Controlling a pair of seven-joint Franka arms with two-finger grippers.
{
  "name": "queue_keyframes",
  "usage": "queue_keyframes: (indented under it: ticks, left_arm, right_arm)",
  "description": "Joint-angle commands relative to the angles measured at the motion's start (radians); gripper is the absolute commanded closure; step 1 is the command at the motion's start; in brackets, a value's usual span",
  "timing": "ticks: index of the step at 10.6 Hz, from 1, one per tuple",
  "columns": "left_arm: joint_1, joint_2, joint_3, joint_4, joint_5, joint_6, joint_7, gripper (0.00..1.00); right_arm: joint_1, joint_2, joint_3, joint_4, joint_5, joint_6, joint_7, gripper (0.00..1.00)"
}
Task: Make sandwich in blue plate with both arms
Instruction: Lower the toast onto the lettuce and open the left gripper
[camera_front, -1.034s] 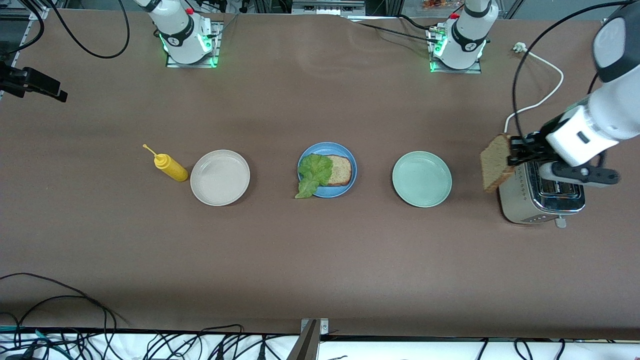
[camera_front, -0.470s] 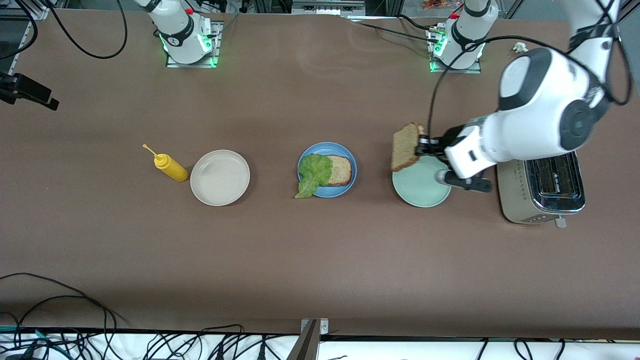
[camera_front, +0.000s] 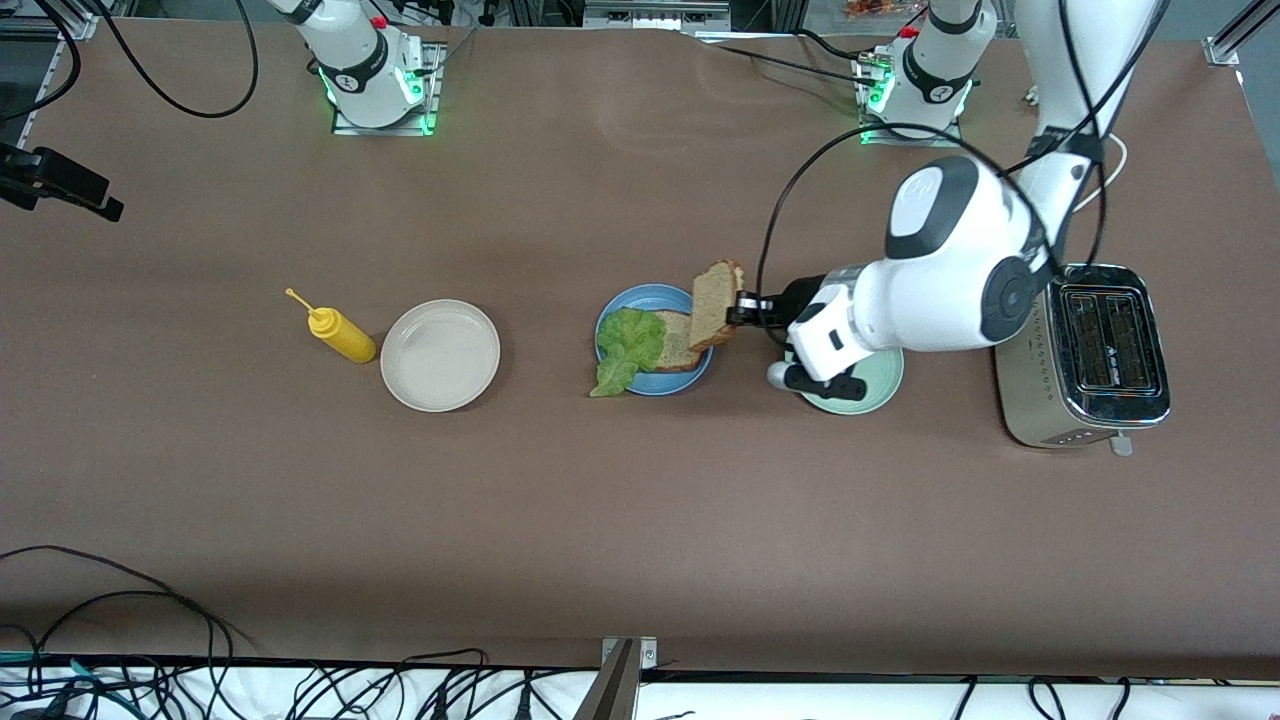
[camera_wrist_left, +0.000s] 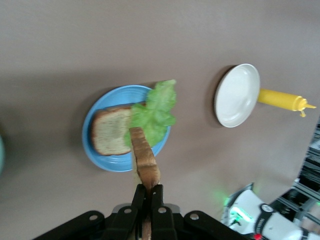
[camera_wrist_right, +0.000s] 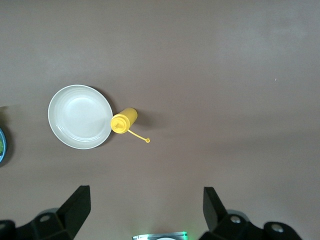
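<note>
1. I am holding the top bread slice on edge in my left gripper, its fingers pinching one crust; the slice is hanging over the blue plate at its rim toward the left arm's end of the table.
2. On the blue plate, the lower bread slice is lying flat, and the lettuce leaf is covering its end toward the right arm's end of the table, spilling over the plate's rim onto the table.
3. My right gripper is waiting high over the table, above the beige plate and the yellow squeeze bottle, its fingers spread wide and holding nothing.
4. Risk: I am gripping the slice upright. If I am releasing it in this pose, it is likely falling on its edge and tipping off the plate toward the pale green plate.
5. Risk: I am hanging near the rim, not over the middle. A drop from here is probably leaving the top slice skewed, with the lettuce uncovered.
6. Risk: in lowering, the slice's edge may be dragging the loose leaf farther off the plate.
</note>
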Motion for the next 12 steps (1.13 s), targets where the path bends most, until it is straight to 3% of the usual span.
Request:
queue_keyframes:
  ticks: [1, 4, 8, 10, 12]
  left_arm:
    - [0.004, 0.091, -0.081, 0.026, -0.055, 0.114, -0.013, 1.00]
    - [-0.006, 0.156, -0.154, 0.014, -0.043, 0.229, -0.011, 1.00]
    - [-0.032, 0.203, -0.151, 0.004, -0.032, 0.274, 0.005, 1.00]
    - [-0.030, 0.242, -0.152, 0.000, 0.058, 0.289, 0.007, 1.00]
    - [-0.030, 0.252, -0.146, -0.002, 0.062, 0.297, 0.007, 1.00]
  right_arm:
    - [-0.001, -0.002, -0.005, 0.022, 0.016, -0.011, 0.008, 0.00]
    - [-0.003, -0.002, -0.011, 0.022, 0.019, -0.031, 0.014, 0.00]
    - [-0.003, -0.006, -0.008, 0.022, 0.018, -0.039, 0.010, 0.00]
    - [-0.003, -0.011, -0.002, 0.033, 0.018, -0.039, 0.013, 0.00]
    - [-0.003, -0.011, -0.014, 0.055, 0.022, -0.075, 0.014, 0.00]
